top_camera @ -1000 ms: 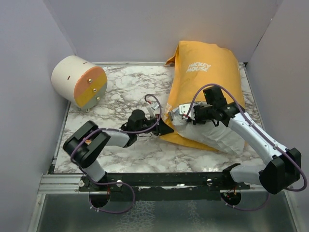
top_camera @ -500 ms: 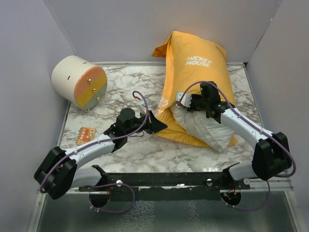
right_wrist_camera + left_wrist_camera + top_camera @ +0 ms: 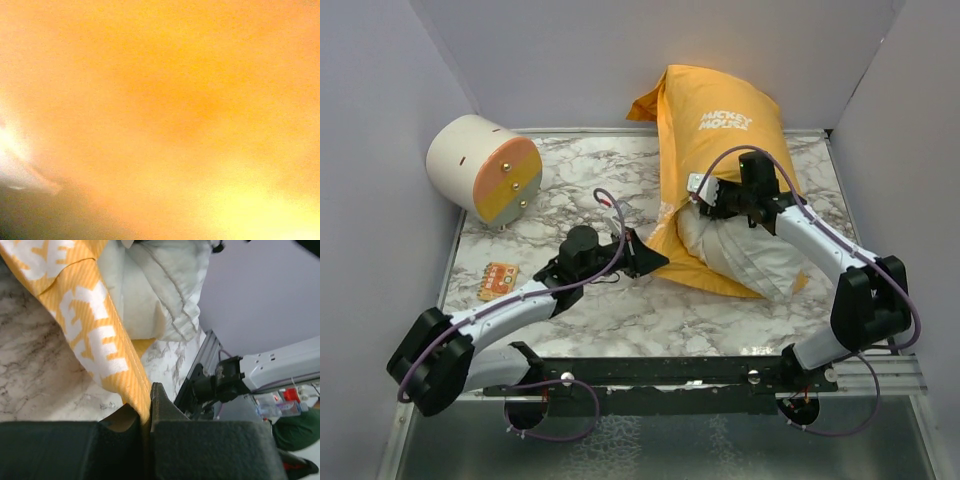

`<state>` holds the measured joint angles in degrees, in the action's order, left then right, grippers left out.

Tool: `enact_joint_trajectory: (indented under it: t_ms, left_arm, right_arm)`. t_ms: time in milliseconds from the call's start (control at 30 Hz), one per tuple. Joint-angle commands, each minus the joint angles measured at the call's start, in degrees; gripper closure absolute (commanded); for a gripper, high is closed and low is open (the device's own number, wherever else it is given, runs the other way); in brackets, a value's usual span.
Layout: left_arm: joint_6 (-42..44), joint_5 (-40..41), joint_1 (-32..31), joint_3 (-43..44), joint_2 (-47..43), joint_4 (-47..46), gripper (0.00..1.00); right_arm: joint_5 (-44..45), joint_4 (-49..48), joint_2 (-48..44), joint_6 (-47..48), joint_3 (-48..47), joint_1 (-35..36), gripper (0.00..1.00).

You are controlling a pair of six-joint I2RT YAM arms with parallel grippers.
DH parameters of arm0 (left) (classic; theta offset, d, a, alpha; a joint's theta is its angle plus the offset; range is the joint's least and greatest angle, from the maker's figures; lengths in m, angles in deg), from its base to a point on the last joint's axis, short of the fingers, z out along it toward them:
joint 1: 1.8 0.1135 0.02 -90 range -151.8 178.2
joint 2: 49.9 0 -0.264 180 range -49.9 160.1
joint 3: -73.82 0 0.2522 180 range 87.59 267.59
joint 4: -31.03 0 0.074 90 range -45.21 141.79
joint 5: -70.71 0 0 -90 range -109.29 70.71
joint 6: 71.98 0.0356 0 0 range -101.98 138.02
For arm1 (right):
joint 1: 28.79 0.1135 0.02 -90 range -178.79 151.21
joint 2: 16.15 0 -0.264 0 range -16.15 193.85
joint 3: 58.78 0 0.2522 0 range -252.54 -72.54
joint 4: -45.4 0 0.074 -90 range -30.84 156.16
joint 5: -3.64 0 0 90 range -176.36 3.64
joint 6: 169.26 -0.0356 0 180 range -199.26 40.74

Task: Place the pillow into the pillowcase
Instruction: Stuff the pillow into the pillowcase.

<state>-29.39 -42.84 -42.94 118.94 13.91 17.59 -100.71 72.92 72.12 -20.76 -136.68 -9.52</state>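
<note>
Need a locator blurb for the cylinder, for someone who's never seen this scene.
Start at the marble table, back-left corner. The cylinder lies there on its side. Unlike the orange pillowcase on the right, it is round, cream-bodied, with an orange-banded end face.

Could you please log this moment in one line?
left fingers: shut on pillowcase edge | right fingers: at pillowcase mouth, state unclear | pillow: near end outside
</note>
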Motion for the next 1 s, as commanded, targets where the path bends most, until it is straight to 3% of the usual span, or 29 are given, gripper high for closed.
enact_joint_trajectory:
  t_ms: [0, 133, 367, 533, 667, 833, 967]
  left_arm:
    - [-1.36, -12.05, -2.47, 0.47, 6.90, -8.83, 1.00]
    - [-1.79, -13.22, -2.04, 1.91, 12.17, -11.26, 1.00]
    - [-1.39, -13.25, -0.95, 0.94, 13.85, -10.75, 1.00]
    - [-1.49, -13.31, -0.61, 0.70, 13.79, -10.76, 1.00]
    - [-0.78, -13.54, -0.07, 1.22, 12.92, -9.47, 1.00]
    - [-0.16, -13.78, 0.32, 1.64, 11.91, -7.89, 1.00]
    - [0.12, -14.47, 0.29, 1.99, 11.43, -7.02, 1.00]
  right_arm:
    - [-19.22, 19.33, -1.61, 4.54, 0.49, -0.62, 0.40]
    - [-29.49, 30.00, -7.73, 4.86, 0.21, 1.89, 0.24]
    - [-41.13, 52.96, -16.86, 12.12, -10.47, 1.91, 0.17]
    - [-42.65, 62.97, -21.98, 18.52, -12.96, 1.91, 0.17]
    - [-35.38, 66.86, -25.53, 21.46, -8.35, 1.91, 0.20]
    - [-22.56, 59.85, -29.15, 18.58, 2.66, 1.91, 0.41]
    - [-12.95, 43.57, -28.16, 13.09, 10.33, 1.90, 0.71]
